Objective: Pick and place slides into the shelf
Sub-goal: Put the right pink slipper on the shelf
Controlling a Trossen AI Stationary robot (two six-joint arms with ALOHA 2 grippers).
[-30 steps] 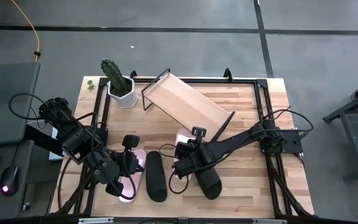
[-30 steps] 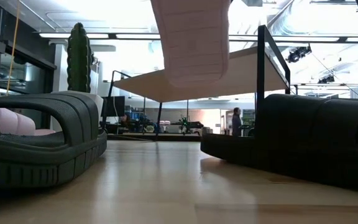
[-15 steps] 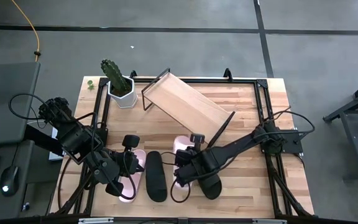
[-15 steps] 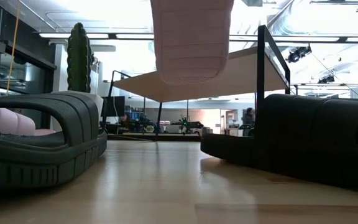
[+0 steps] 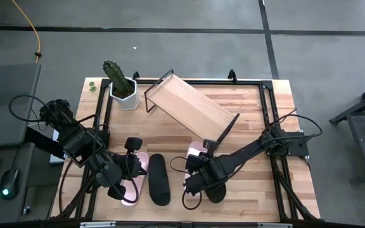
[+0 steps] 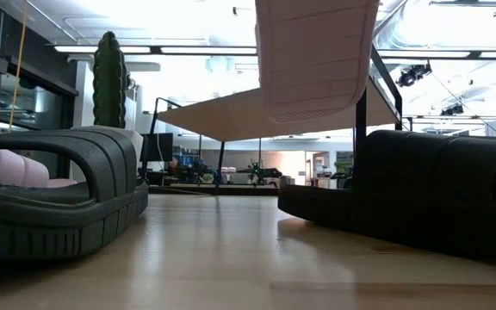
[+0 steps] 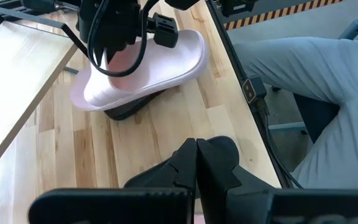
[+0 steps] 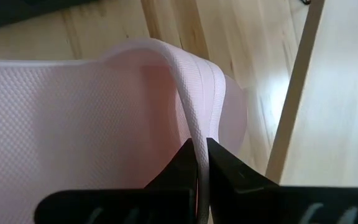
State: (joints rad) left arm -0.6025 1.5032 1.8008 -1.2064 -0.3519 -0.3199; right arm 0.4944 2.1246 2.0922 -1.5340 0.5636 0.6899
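Two black slides (image 5: 159, 179) (image 6: 420, 194) lie on the tabletop (image 5: 252, 120) nearest the front edge. My left hand (image 5: 120, 190) is fully closed on nothing, high above a pink slide (image 5: 136, 166) lying flat. My right hand (image 8: 201, 155) is clamped on the strap of the second pink slide (image 6: 315, 56), holding it clear of the tabletop. Farther back, the shelf (image 5: 192, 106) stands with no slides on it.
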